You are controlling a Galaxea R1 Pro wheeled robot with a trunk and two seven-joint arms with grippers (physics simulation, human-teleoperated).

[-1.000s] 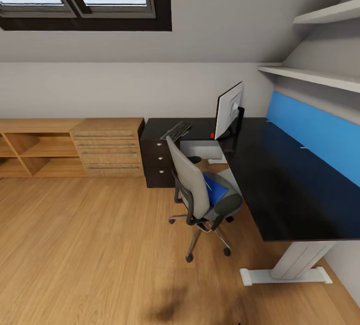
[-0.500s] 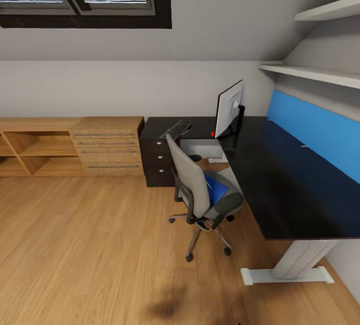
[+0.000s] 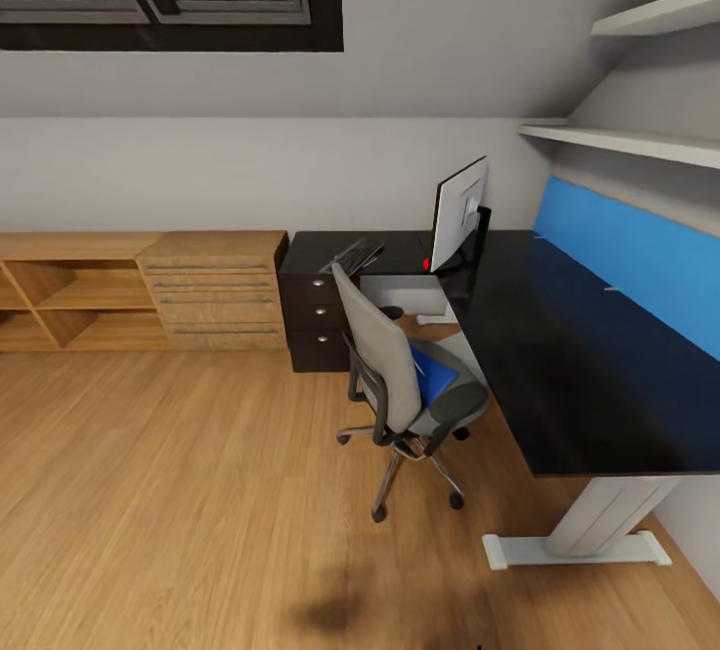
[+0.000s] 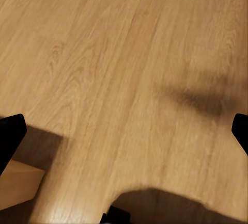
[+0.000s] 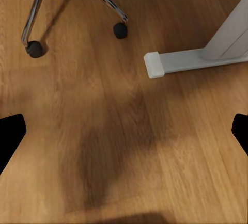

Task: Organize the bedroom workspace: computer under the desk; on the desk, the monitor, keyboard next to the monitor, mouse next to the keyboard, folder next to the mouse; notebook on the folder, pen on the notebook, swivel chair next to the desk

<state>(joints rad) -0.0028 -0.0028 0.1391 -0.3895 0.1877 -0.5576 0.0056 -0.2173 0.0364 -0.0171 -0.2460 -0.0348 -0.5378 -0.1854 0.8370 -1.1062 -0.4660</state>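
The black L-shaped desk (image 3: 560,370) runs along the right wall and into the far corner. The monitor (image 3: 458,215) stands on it edge-on, and the keyboard (image 3: 352,256) lies on the corner part to its left. The swivel chair (image 3: 395,370) stands at the desk with the blue folder (image 3: 432,377) on its seat. A pale grey box under the desk looks like the computer (image 3: 400,292). Mouse, notebook and pen are out of view. My left gripper (image 4: 124,136) and right gripper (image 5: 124,133) hang open over bare floor, holding nothing.
A low light-wood dresser (image 3: 140,290) lines the far wall at the left. The desk's white foot (image 5: 181,61) and the chair's casters (image 5: 35,48) are close ahead of my right arm. Wall shelves (image 3: 620,140) hang above the desk. Wood floor (image 3: 180,510) spreads to the left.
The whole picture has shifted slightly, so the camera has moved a little. Nothing in the room has moved.
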